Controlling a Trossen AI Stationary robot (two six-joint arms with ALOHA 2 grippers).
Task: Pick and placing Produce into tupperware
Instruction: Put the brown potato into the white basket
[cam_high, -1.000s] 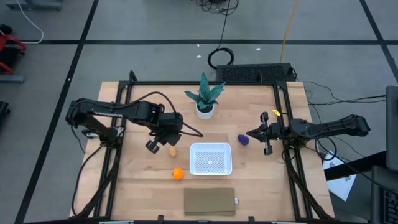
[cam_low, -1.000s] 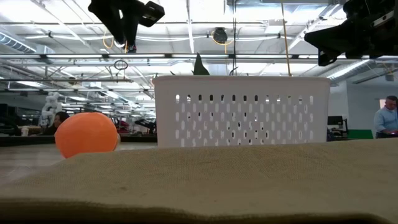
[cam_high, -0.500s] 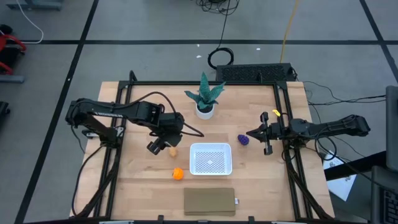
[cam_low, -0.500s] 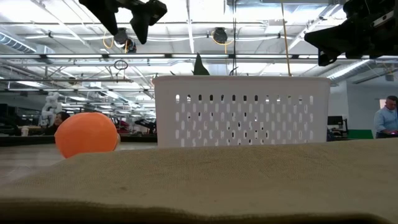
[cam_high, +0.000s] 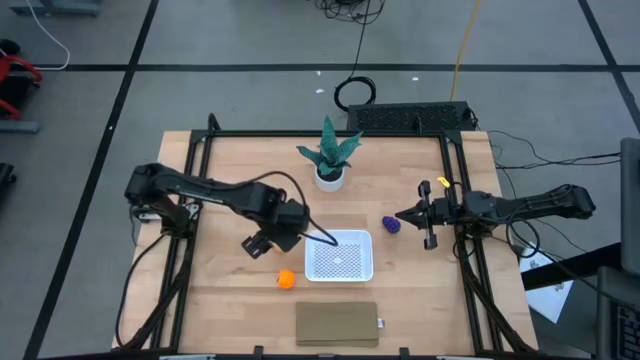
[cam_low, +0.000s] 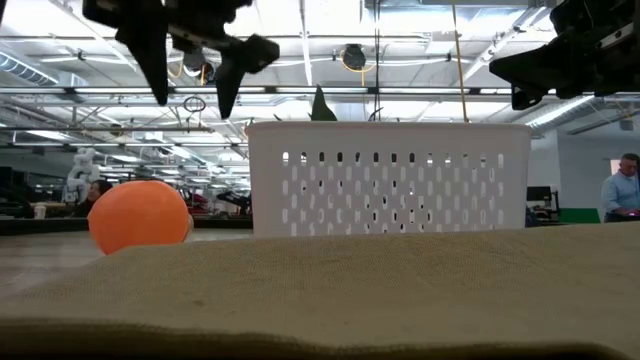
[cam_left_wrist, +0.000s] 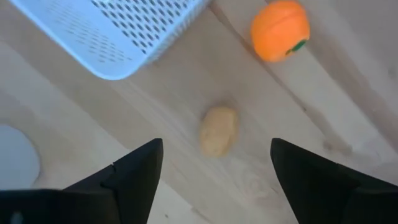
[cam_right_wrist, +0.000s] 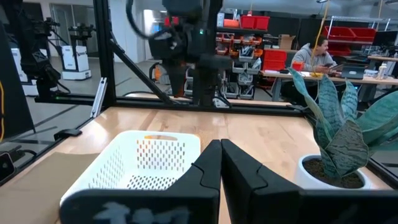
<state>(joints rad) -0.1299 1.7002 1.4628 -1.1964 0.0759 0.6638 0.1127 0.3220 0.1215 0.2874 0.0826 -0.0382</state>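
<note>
— Where does the left tool (cam_high: 262, 243) stand against the tupperware (cam_high: 339, 255)?

— Just beside its left wall, above the table (cam_high: 230, 290), fingers (cam_left_wrist: 132, 176) spread wide and holding nothing. The tan-yellow oval (cam_left_wrist: 218, 130) lies on the wood directly beneath, between them.

— And the other produce?

— The orange ball (cam_high: 286, 280) rests near the tupperware's front-left corner; the purple lump (cam_high: 391, 225) lies off its back-right corner, next to the right tool (cam_high: 424, 227), which is closed and empty. Nothing is visible inside the tupperware.
</note>
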